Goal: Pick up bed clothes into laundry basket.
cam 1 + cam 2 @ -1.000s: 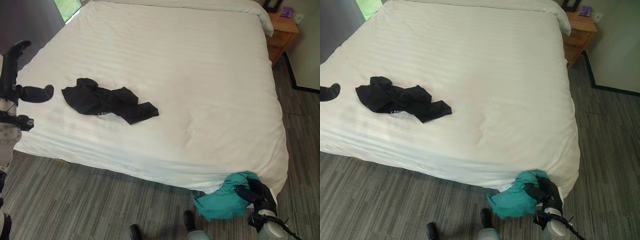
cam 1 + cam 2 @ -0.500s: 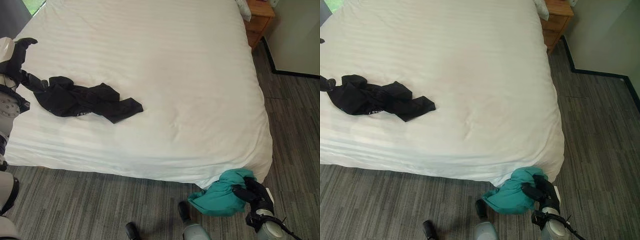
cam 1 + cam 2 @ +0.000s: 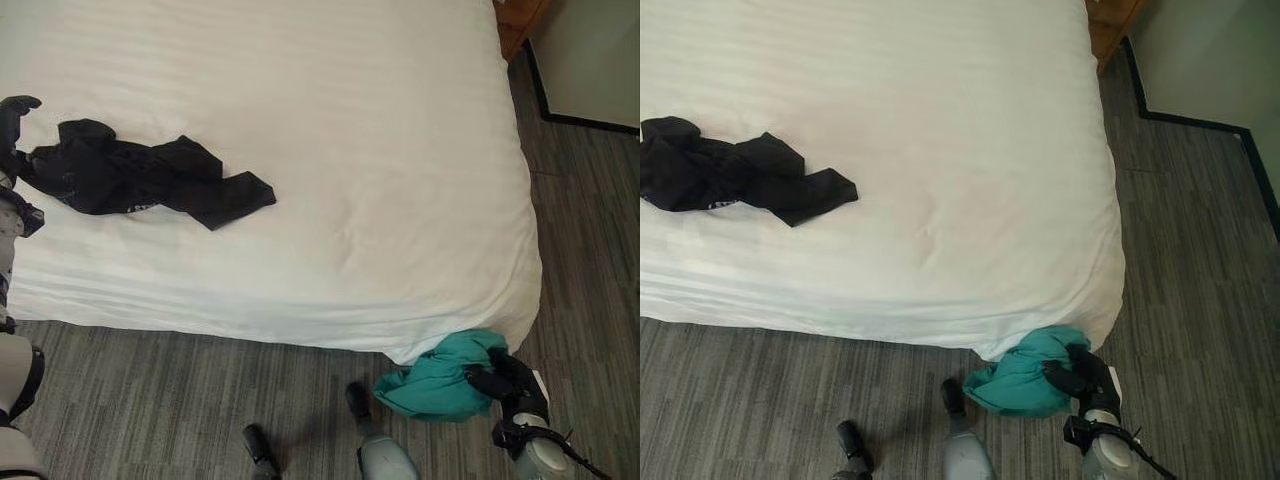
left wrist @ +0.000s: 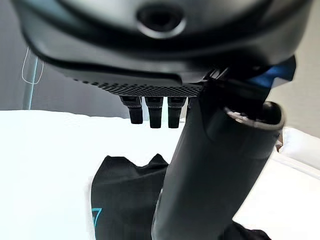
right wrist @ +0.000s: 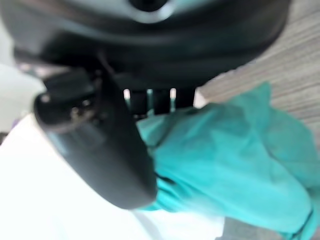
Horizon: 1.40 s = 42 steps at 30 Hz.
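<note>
Left eye view: my right hand (image 3: 508,378) grips teal garment (image 3: 435,378) off bed (image 3: 380,150) corner; left hand (image 3: 12,125), fingers relaxed, touches black garment (image 3: 140,178) at bed's left edge.

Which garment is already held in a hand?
The teal garment, gripped by the right hand beside the bed corner. The black garment lies on the bed, the left hand beside it.
</note>
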### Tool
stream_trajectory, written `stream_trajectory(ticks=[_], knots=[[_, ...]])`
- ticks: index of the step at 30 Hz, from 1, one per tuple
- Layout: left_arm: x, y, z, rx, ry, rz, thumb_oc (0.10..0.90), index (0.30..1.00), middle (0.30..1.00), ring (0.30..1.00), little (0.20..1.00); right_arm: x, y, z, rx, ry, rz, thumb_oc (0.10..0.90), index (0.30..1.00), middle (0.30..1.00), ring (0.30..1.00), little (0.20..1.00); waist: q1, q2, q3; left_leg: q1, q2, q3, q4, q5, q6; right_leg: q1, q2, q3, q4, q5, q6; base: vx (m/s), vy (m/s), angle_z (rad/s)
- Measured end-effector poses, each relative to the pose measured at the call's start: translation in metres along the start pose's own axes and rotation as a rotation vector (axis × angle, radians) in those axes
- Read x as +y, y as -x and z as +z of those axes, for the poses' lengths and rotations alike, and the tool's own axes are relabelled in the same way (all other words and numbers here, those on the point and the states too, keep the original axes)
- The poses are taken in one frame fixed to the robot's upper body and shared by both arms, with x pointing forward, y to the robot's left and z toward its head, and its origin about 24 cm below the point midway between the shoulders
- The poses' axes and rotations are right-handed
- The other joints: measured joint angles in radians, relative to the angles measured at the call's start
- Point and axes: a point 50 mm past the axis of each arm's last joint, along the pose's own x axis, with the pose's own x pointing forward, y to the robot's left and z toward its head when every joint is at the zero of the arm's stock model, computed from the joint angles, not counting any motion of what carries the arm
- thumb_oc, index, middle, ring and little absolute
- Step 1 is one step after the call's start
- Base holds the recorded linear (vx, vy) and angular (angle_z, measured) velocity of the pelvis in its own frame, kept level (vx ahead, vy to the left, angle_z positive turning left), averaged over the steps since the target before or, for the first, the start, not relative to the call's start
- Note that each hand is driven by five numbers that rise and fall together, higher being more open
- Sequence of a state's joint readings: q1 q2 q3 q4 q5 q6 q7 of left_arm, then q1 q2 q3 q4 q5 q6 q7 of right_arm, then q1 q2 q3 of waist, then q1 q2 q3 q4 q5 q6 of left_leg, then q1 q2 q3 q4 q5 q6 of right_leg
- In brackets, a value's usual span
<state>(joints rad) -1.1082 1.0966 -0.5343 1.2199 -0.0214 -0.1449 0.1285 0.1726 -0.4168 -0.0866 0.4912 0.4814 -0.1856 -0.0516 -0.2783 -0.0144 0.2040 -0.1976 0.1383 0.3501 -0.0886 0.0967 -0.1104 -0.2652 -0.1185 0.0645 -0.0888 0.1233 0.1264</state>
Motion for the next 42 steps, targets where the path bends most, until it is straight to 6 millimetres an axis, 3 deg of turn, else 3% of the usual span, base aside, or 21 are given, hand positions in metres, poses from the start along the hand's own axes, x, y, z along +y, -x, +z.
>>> stream_trajectory(ticks=[4, 8, 12, 16, 17, 18, 24, 28, 32, 35, 37, 40, 41, 42], knots=[[0.004, 0.001, -0.009, 0.047, -0.007, 0.009, 0.8, 0.9, 0.9, 0.9, 0.9, -0.003, 0.001, -0.001, 0.004, 0.004, -0.008, 0.4, 0.3, 0.3, 0.3, 0.3, -0.02, -0.024, 0.023, -0.017, 0.001, 0.024, 0.0, -0.001, -0.001, -0.028, 0.001, 0.021, 0.0, 0.001, 0.0, 0.05, 0.012, -0.12], [0.013, -0.002, -0.005, 0.048, -0.009, 0.035, 0.8, 0.9, 0.9, 0.9, 0.9, -0.004, 0.003, 0.0, 0.0, 0.014, -0.001, 0.4, 0.3, 0.3, 0.3, 0.3, -0.039, -0.026, 0.027, -0.066, 0.007, 0.028, 0.0, 0.0, -0.001, -0.082, 0.008, 0.025, 0.0, 0.006, -0.005, 0.04, -0.017, -0.07], [0.042, -0.005, 0.005, 0.034, -0.018, 0.136, 0.8, 0.9, 0.9, 0.9, 0.9, -0.007, 0.006, 0.01, -0.055, 0.036, 0.013, 0.4, 0.3, 0.3, 0.3, 0.3, -0.056, -0.041, 0.039, -0.114, 0.01, 0.046, 0.0, 0.001, -0.002, -0.141, 0.012, 0.04, 0.0, 0.019, -0.006, 0.02, -0.005, -0.1], [0.045, -0.004, -0.001, 0.058, 0.001, 0.146, 0.8, 0.9, 0.9, 0.9, 0.9, -0.007, 0.007, 0.011, -0.056, 0.04, 0.016, 0.4, 0.3, 0.3, 0.3, 0.3, -0.062, -0.038, 0.04, -0.136, 0.011, 0.048, 0.001, 0.003, -0.004, -0.164, 0.015, 0.039, 0.002, 0.02, -0.006, 0.06, 0.052, -0.03], [0.045, -0.004, -0.002, 0.065, -0.01, 0.142, 0.494, 0.441, 0.441, 0.441, 0.441, -0.006, 0.006, 0.013, -0.062, 0.052, 0.026, 0.4, 0.3, 0.3, 0.3, 0.3, -0.064, -0.035, 0.041, -0.141, 0.011, 0.048, 0.0, 0.001, -0.004, -0.169, 0.015, 0.041, 0.001, 0.02, -0.006, 0.0, 0.0, 0.0], [0.046, -0.004, -0.004, 0.077, -0.01, 0.129, 0.4, 0.3, 0.3, 0.3, 0.3, -0.005, 0.006, 0.014, -0.068, 0.058, 0.034, 0.4, 0.3, 0.3, 0.3, 0.3, -0.063, -0.035, 0.041, -0.145, 0.011, 0.048, 0.0, 0.001, -0.004, -0.174, 0.016, 0.045, 0.001, 0.02, -0.005, -0.01, -0.015, -0.13], [0.044, 0.003, -0.031, 0.192, 0.117, 0.141, 0.4, 0.3, 0.3, 0.3, 0.3, 0.005, 0.005, 0.023, -0.101, 0.069, 0.071, 0.4, 0.3, 0.3, 0.3, 0.3, -0.057, -0.035, 0.04, -0.138, 0.036, 0.09, 0.0, 0.006, -0.012, -0.199, 0.044, 0.083, 0.001, 0.05, 0.008, 0.0, -0.018, -0.22], [0.043, 0.004, -0.035, 0.23, 0.191, 0.149, 0.4, 0.3, 0.3, 0.3, 0.3, 0.002, 0.005, 0.018, -0.08, 0.071, 0.059, 0.4, 0.3, 0.3, 0.3, 0.3, -0.055, -0.034, 0.04, -0.128, 0.039, 0.097, 0.0, 0.01, -0.016, -0.194, 0.049, 0.094, 0.001, 0.054, 0.003, -0.01, -0.003, -0.08], [0.029, 0.004, -0.035, 0.253, 0.336, 0.13, 0.4, 0.3, 0.3, 0.3, 0.3, -0.001, 0.007, 0.012, -0.052, 0.076, 0.049, 0.4, 0.3, 0.3, 0.3, 0.3, -0.06, -0.033, 0.04, -0.094, 0.039, 0.102, 0.0, 0.011, -0.016, -0.163, 0.048, 0.1, 0.001, 0.054, 0.002, 0.0, 0.004, -0.02], [0.016, -0.004, -0.007, 0.159, 0.58, 0.113, 0.4, 0.3, 0.3, 0.3, 0.3, 0.001, 0.005, 0.014, -0.06, 0.086, 0.056, 0.4, 0.3, 0.3, 0.3, 0.3, -0.058, -0.033, 0.04, -0.082, 0.036, 0.096, 0.0, 0.016, -0.013, -0.147, 0.046, 0.1, 0.001, 0.057, -0.002, -0.05, -0.055, 0.05], [0.006, -0.005, 0.011, 0.08, 0.625, 0.087, 0.4, 0.3, 0.3, 0.3, 0.3, 0.002, 0.004, 0.017, -0.07, 0.091, 0.059, 0.4, 0.3, 0.3, 0.3, 0.3, -0.058, -0.031, 0.042, -0.073, 0.036, 0.099, 0.001, 0.027, -0.014, -0.136, 0.044, 0.093, 0.002, 0.058, -0.003, -0.05, -0.078, 0.04], [-0.02, -0.006, 0.048, -0.032, 0.725, 0.016, 0.4, 0.3, 0.3, 0.3, 0.3, -0.001, 0.001, 0.024, -0.098, 0.085, 0.037, 0.4, 0.3, 0.3, 0.3, 0.3, -0.061, -0.017, 0.05, -0.052, 0.038, 0.08, 0.0, 0.032, -0.016, -0.102, 0.044, 0.075, 0.001, 0.057, -0.004, 0.0, -0.053, 0.18], [-0.034, -0.003, 0.074, -0.115, 0.761, -0.042, 0.4, 0.3, 0.3, 0.3, 0.3, -0.005, -0.004, 0.034, -0.133, 0.084, 0.0, 0.4, 0.3, 0.3, 0.3, 0.3, -0.062, -0.005, 0.058, -0.036, 0.034, 0.069, 0.0, 0.032, -0.016, -0.082, 0.039, 0.068, 0.001, 0.055, -0.006, 0.04, -0.01, 0.23], [-0.041, 0.0, 0.089, -0.167, 0.768, -0.08, 0.4, 0.3, 0.3, 0.3, 0.3, -0.008, -0.006, 0.04, -0.158, 0.077, -0.024, 0.4, 0.3, 0.3, 0.3, 0.3, -0.063, 0.005, 0.064, -0.026, 0.031, 0.065, 0.0, 0.032, -0.016, -0.067, 0.035, 0.064, 0.001, 0.055, -0.006, 0.12, -0.024, 0.2]])
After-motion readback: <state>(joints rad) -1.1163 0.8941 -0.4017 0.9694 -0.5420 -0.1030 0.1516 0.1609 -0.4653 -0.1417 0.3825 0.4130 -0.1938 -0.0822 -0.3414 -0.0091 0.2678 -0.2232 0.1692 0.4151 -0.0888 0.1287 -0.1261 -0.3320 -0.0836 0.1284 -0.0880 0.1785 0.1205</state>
